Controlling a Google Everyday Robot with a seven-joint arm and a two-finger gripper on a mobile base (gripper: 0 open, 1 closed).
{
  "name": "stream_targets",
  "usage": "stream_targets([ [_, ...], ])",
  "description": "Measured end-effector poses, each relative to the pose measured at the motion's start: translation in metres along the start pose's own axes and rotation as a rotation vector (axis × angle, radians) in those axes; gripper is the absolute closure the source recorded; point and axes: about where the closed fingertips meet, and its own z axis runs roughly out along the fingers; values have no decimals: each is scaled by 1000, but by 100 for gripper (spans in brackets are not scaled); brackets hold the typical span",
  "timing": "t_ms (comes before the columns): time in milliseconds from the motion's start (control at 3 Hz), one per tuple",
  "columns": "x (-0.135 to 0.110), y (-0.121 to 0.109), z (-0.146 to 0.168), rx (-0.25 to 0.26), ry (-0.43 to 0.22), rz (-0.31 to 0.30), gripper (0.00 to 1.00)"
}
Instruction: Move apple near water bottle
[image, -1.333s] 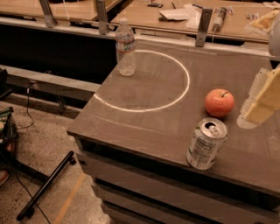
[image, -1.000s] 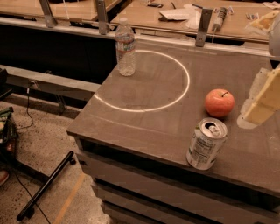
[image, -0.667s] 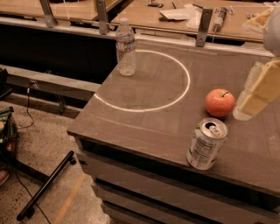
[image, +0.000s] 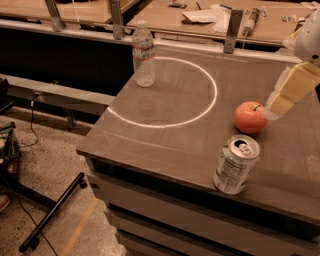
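Partly cut off, the gripper (image: 276, 107) hangs just beside the apple (image: 249, 118).

cam: one view, high, looked down on table (image: 165, 150) | faced 12 o'clock toward benches (image: 165, 21) | range: seemingly mid | gripper (image: 279, 101) sat at 3 o'clock

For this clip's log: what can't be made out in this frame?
Hand, camera view: right of the apple, largely cut off by the right edge; contact with the apple unclear.
Water bottle label, camera view: text too small to read.
Can, camera view: its far side hidden by its own body.
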Motion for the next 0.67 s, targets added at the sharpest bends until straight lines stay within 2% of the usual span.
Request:
stream_targets([
  [333, 16, -8, 30, -31, -32, 70, 0],
  [667, 33, -7, 74, -53, -71, 141, 0],
])
